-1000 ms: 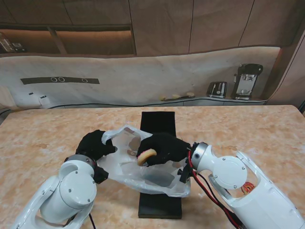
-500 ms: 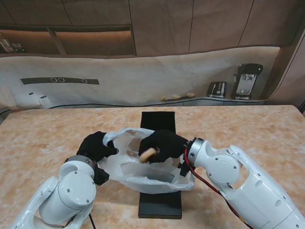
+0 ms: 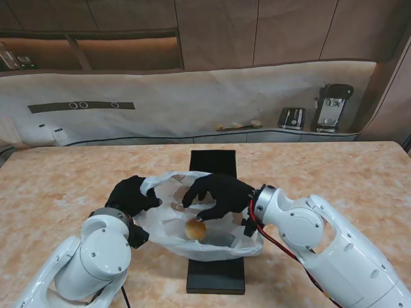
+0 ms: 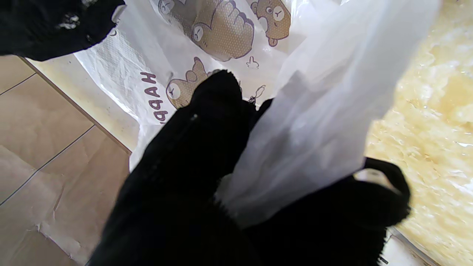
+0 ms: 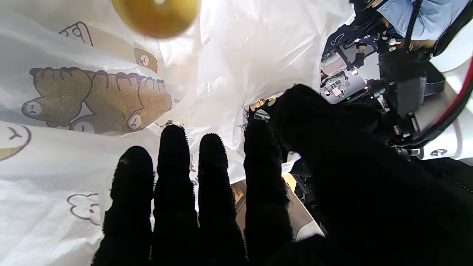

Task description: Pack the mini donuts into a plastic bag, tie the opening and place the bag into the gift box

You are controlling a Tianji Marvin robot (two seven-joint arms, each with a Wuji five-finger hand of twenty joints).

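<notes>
Thin, soft plastic makes the bag (image 3: 192, 221) floppy and slippery, so its rim at nine o'clock is gripped by the left hand (image 3: 131, 196), while the light, squashy donut (image 3: 195, 229) sits inside under the open-fingered right hand (image 3: 218, 194).

One mini donut (image 3: 195, 229), one plastic bag (image 3: 168, 224), one black gift box (image 3: 216, 277), two gloved hands

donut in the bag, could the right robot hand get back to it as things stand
Probably yes. The right robot hand hangs open over the bag's mouth, which the left robot hand holds up by its rim, and the donut lies uncovered just beneath the fingers.
</notes>
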